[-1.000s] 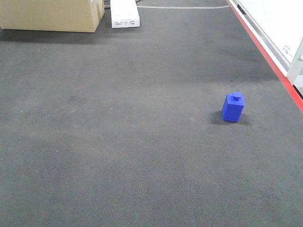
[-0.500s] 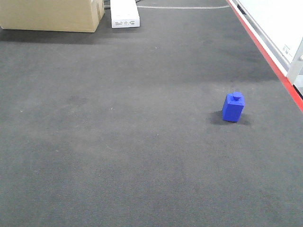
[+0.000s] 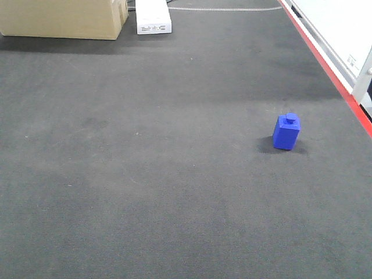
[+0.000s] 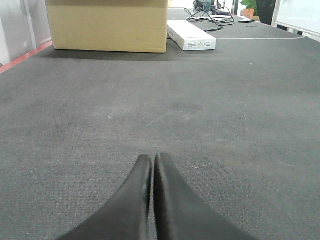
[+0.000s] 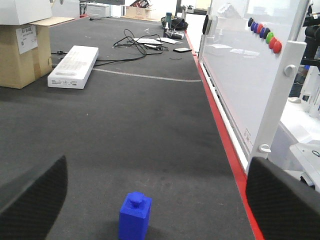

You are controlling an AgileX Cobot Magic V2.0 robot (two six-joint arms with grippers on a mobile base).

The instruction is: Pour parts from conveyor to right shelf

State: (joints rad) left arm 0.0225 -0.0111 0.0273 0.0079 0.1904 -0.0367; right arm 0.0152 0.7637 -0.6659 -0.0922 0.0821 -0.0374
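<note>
In my front view the part (image 3: 286, 132) stands on the conveyor (image 3: 145, 186), right of centre, near the border stripe (image 3: 326, 66) running down the right edge. A cardboard box (image 3: 61, 17) sits on the belt in the upper left corner, with a flat carton (image 3: 153, 16) just beside it on the right. In the right wrist view, cables (image 5: 140, 42) lie behind the carton, and a board (image 5: 240, 65) stands along the stripe's outer side.

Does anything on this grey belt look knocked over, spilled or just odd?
Nothing is spilled or broken. The blue block stands upright, alone on the belt. A bit odd: a cardboard box, a white box and loose cables lie at its far end.
</note>
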